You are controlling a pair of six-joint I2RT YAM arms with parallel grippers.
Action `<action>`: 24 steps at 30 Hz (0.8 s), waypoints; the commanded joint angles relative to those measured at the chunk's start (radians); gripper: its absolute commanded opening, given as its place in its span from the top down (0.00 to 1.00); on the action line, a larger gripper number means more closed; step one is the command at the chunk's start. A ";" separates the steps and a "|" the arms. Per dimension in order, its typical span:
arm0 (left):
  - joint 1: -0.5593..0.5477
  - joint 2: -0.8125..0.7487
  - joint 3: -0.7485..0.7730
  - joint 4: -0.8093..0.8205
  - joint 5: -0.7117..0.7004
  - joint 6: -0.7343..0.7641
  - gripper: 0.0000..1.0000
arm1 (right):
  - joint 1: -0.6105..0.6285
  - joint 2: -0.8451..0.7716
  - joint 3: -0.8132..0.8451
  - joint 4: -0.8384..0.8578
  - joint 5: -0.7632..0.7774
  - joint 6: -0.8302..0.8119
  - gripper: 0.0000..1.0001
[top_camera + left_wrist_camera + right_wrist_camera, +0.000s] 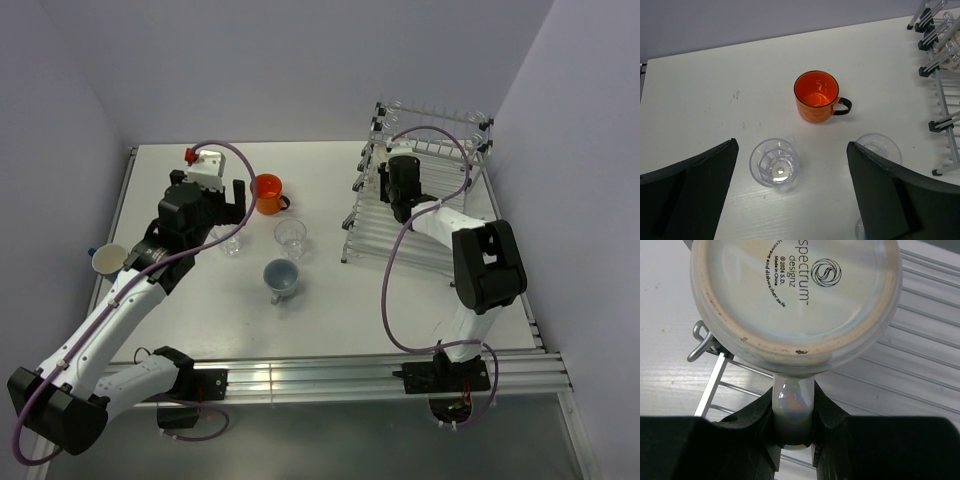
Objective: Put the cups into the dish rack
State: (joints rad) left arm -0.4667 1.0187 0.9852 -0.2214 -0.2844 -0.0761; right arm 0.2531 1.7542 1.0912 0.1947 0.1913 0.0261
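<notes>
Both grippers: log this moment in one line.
left gripper: open by clear tumbler | right gripper: shut on pale mug handle | held over dish rack

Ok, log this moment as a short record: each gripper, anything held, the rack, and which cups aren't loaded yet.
left gripper: open, poised over clear tumbler
right gripper: shut on pale mug's handle
pale mug: base toward the wrist camera, over dish rack; unclear whether it rests on the rods
not yet loaded: clear tumbler, orange mug, second tumbler, blue mug, cup beside left arm
</notes>
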 commanded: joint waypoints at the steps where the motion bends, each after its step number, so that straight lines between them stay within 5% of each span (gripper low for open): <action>1: 0.007 -0.006 -0.011 0.050 0.021 -0.022 0.01 | 0.006 -0.004 0.087 0.164 0.068 -0.005 1.00; 24: 0.020 0.003 -0.017 0.042 0.027 -0.028 0.01 | 0.003 0.065 0.151 0.170 0.083 0.026 1.00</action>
State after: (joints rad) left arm -0.4519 1.0214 0.9703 -0.2134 -0.2733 -0.0917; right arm 0.2531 1.8393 1.1526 0.2012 0.2279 0.0357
